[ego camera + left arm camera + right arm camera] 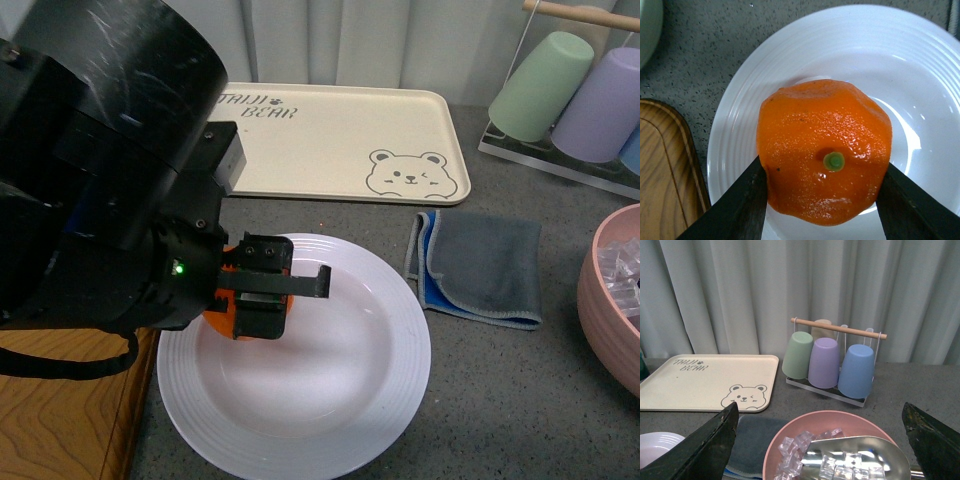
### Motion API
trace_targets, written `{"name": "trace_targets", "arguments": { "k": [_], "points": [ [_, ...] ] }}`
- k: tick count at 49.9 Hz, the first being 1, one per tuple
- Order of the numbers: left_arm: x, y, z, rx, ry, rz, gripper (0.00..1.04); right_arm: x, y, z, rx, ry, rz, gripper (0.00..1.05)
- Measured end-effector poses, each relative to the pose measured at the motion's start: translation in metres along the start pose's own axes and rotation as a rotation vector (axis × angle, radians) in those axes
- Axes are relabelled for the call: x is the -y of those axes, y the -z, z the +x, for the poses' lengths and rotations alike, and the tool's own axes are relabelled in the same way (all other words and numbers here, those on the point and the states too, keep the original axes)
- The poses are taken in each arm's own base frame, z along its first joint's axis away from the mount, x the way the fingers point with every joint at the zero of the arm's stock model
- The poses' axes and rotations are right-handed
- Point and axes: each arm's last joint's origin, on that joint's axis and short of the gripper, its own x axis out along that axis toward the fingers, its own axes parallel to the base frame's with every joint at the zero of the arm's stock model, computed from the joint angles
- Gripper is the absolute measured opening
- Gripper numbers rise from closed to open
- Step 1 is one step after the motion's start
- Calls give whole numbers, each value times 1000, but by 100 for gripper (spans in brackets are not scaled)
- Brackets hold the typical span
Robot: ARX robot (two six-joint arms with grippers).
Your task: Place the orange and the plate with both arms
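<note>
The white ribbed plate [330, 390] lies on the grey table in front of me. My left gripper [262, 295] is shut on the orange [222, 312] and holds it over the plate's left part; only a sliver of orange shows past the arm in the front view. In the left wrist view the orange [822, 150], green stem dot facing the camera, sits between the two black fingers [735, 210] above the plate [920, 90]. My right gripper [822, 450] is open and empty, above a pink bowl; it does not show in the front view. The plate's edge [655, 447] shows there too.
A beige bear tray [340, 140] lies behind the plate. A grey-blue cloth [480, 265] lies to its right. A pink bowl [610, 300] of ice cubes with a metal scoop [860, 457] is at far right. Cups hang on a rack [575, 90]. A wooden board [60, 410] is at left.
</note>
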Motion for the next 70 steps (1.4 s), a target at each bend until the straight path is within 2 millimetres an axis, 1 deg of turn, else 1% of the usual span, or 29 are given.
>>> {"name": "trace_targets", "arguments": {
  "k": [12,16,21,24,26,29,32,38,40,41,43,44,46,47,48,50,51,53,55,56,59,60,61,62,63,66,68,70],
  "points": [
    [7,9,20,-49,-22,39,52,0,0,0,0,0,0,95],
    [7,7,22,-43,-27,43,52,0,0,0,0,0,0,95],
    [5,6,22,-41,-45,48,70,0,0,0,0,0,0,95],
    [4,6,21,-40,-52,49,77,0,0,0,0,0,0,95],
    [2,6,19,-37,-58,47,84,0,0,0,0,0,0,95],
    [0,5,14,-30,-59,43,92,0,0,0,0,0,0,95],
    [-2,3,5,-13,-51,29,100,0,0,0,0,0,0,95],
    [-6,-4,-18,58,-48,-6,98,0,0,0,0,0,0,95],
    [-9,-6,-28,101,-51,-10,98,0,0,0,0,0,0,95],
    [-9,-5,-29,129,-61,-8,97,0,0,0,0,0,0,95],
    [-15,-4,-34,309,-128,8,89,0,0,0,0,0,0,95],
    [-17,-3,-36,353,-145,7,88,0,0,0,0,0,0,95],
    [-33,10,-47,557,-203,26,77,0,0,0,0,-2,0,95],
    [-38,14,-53,623,-206,20,74,0,0,0,0,0,0,95],
    [-40,16,-56,652,-206,14,72,0,0,0,0,1,0,95],
    [-49,18,-70,770,-212,-2,65,0,0,0,0,2,0,95],
    [-50,17,-73,797,-212,-5,63,0,0,0,0,1,0,95],
    [-56,15,-87,875,-212,-16,56,0,0,0,0,0,0,95],
    [-61,15,-98,907,-207,-9,48,0,0,0,0,0,0,95],
    [-62,15,-101,913,-205,-8,47,0,0,0,0,0,0,95],
    [-68,21,-112,933,-202,2,36,0,0,0,0,0,0,95],
    [-71,24,-116,935,-205,3,30,0,0,0,0,0,0,95],
    [-74,27,-117,931,-204,6,27,0,0,0,0,0,0,95],
    [-77,30,-120,931,-209,6,22,0,0,0,0,0,0,95],
    [-78,32,-120,922,-208,9,20,0,0,0,0,0,0,95],
    [-83,39,-124,916,-213,10,9,0,0,0,0,0,0,95],
    [-85,42,-127,916,-211,12,4,0,0,0,0,0,0,95],
    [-88,45,-130,917,-213,14,4,0,0,0,0,0,0,95]
  ]
}}
